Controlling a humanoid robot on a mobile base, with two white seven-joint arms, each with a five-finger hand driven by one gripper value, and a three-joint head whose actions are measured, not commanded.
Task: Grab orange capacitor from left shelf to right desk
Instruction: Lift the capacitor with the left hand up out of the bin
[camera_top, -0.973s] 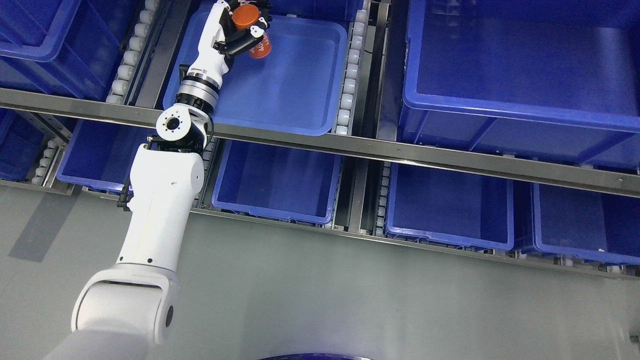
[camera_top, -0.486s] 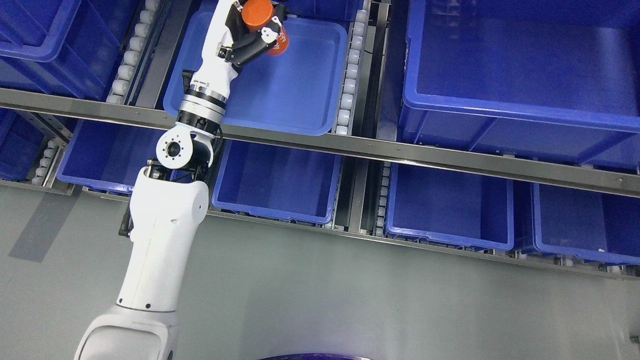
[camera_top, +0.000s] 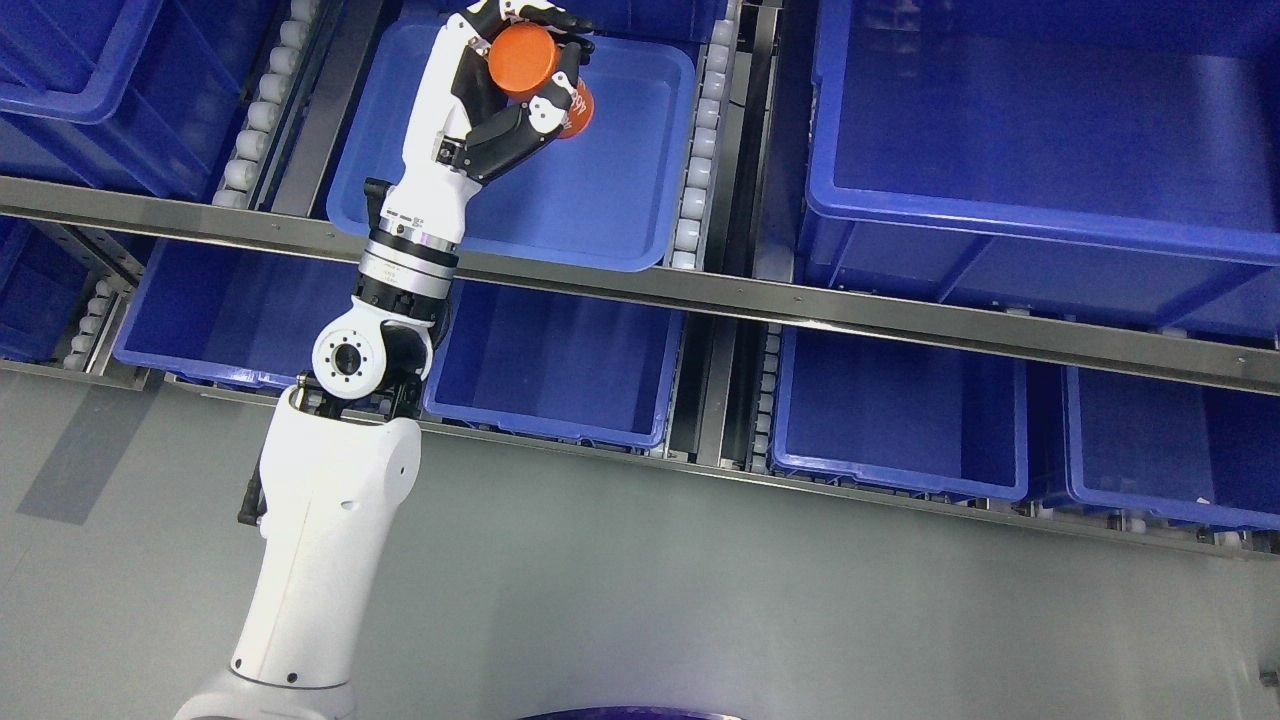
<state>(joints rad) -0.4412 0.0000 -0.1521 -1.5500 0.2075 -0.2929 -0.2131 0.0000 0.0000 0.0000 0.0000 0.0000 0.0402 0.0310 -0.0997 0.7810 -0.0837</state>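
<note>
Up at eleven o'clock, the left hand wraps the orange capacitor above the blue tray. It looks rigid, smooth, light; gripping around its barrel seems safest.

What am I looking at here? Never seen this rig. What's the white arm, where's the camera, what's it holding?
This is one view, taken from a camera on a humanoid robot's head, looking down at a shelf rack. The white jointed limb coming in from the lower left is the robot's left arm. At its end is the left robot hand, a hand with fingers. The fingers are closed around an orange capacitor, a short orange cylinder with some print on its side, too small to read. The hand holds it above a shallow blue tray on the upper shelf level. Other blue bins sit on the rack, and those whose insides show look empty. A metal rail runs across the front. The right arm is out of view.
</note>
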